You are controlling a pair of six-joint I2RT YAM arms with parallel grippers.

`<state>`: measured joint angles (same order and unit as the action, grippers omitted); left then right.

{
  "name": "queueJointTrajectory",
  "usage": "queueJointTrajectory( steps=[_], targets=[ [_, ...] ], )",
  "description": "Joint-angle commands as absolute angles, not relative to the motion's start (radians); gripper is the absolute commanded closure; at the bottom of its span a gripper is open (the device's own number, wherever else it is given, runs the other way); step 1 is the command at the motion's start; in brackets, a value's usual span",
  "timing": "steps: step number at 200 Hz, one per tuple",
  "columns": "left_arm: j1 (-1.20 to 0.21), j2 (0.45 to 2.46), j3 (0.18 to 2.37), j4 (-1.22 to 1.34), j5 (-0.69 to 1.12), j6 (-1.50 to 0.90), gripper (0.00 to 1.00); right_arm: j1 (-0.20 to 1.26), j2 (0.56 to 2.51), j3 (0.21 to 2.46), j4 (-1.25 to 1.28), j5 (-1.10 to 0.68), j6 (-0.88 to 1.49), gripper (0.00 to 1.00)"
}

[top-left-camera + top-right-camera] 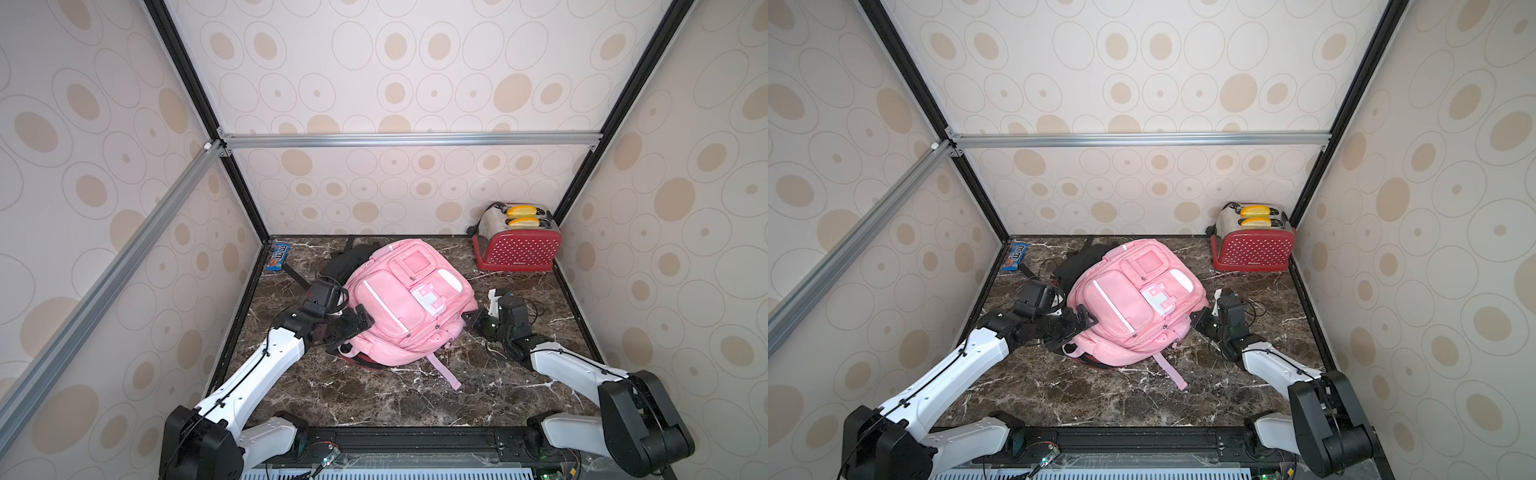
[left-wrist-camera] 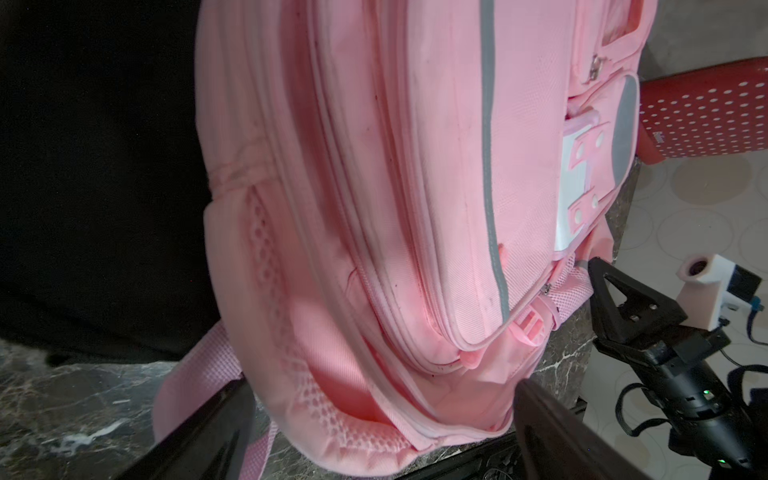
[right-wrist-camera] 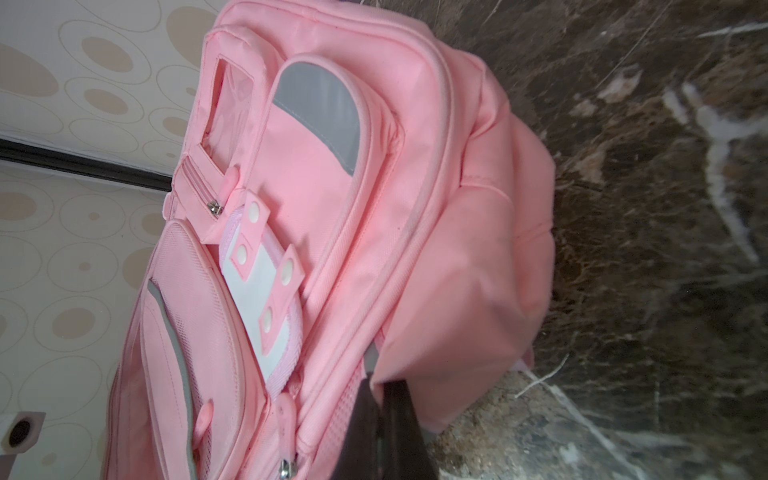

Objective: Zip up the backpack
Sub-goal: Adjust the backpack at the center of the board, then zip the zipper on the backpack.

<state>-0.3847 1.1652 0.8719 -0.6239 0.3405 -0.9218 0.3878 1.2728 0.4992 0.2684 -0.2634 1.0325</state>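
Backpack (image 1: 399, 303) between released left claw (image 1: 352, 331) and right claw (image 1: 468, 318) clenched on its fabric; toaster (image 1: 517, 245), candy packet (image 1: 278, 257) behind

Pink backpack (image 1: 409, 301) lies on the counter (image 1: 374, 399); left gripper (image 1: 352, 330) gapes at its left edge, closed right gripper (image 1: 471, 318) touches its right corner.

The pink fabric backpack (image 1: 390, 307) is pale pink throughout, with grey reflective stripes (image 2: 489, 166) and a white patch (image 1: 430, 300) bearing pink tabs. The marble-look tabletop (image 1: 374, 399) is dark brown with white veining. At its far right corner, the red metal toaster (image 1: 517, 249) has white polka dots, a silver top and yellow-orange pieces (image 1: 524, 210) in the slots. At the far left corner, the flat candy packet (image 1: 279, 257) is blue. The cream wall panels (image 1: 395, 83) carry tan ovals and thin grey rings.
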Motion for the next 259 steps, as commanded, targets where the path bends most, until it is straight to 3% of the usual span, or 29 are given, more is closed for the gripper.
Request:
queueJointTrajectory(
  steps=[1,77,91,135,155,173,194,209,228,259],
  targets=[
    [-0.388,1.183,0.843,-0.554,0.341,-0.964,0.01,0.399,1.258,0.535,0.29,-0.297,1.023,1.0],
    [-0.39,1.262,0.804,-0.428,0.382,-0.989,0.04,0.399,1.234,0.557,0.211,-0.334,0.94,1.0],
    [-0.391,1.251,0.806,-0.42,0.39,-0.986,0.16,0.399,1.238,0.568,0.191,-0.34,0.922,1.0],
    [-0.39,1.209,0.802,-0.43,0.39,-0.983,0.8,0.399,1.256,0.608,0.132,-0.351,0.866,1.0],
    [-0.391,1.211,0.805,-0.429,0.396,-0.981,1.0,0.399,1.265,0.652,0.056,-0.355,0.802,1.0],
    [-0.391,1.196,0.809,-0.419,0.394,-0.992,1.0,0.399,1.271,0.717,-0.071,-0.353,0.677,0.99],
    [-0.391,1.176,0.829,-0.433,0.377,-0.991,1.0,0.4,1.231,0.741,-0.172,-0.353,0.544,0.7],
    [-0.39,1.158,0.837,-0.444,0.365,-0.992,1.0,0.401,1.16,0.733,-0.23,-0.351,0.477,0.61],
    [-0.391,1.15,0.851,-0.459,0.356,-0.999,1.0,0.402,1.026,0.709,-0.294,-0.347,0.422,0.55],
    [-0.39,1.128,0.856,-0.43,0.374,-1.051,1.0,0.407,0.821,0.613,-0.307,-0.386,0.423,0.55]
  ],
)
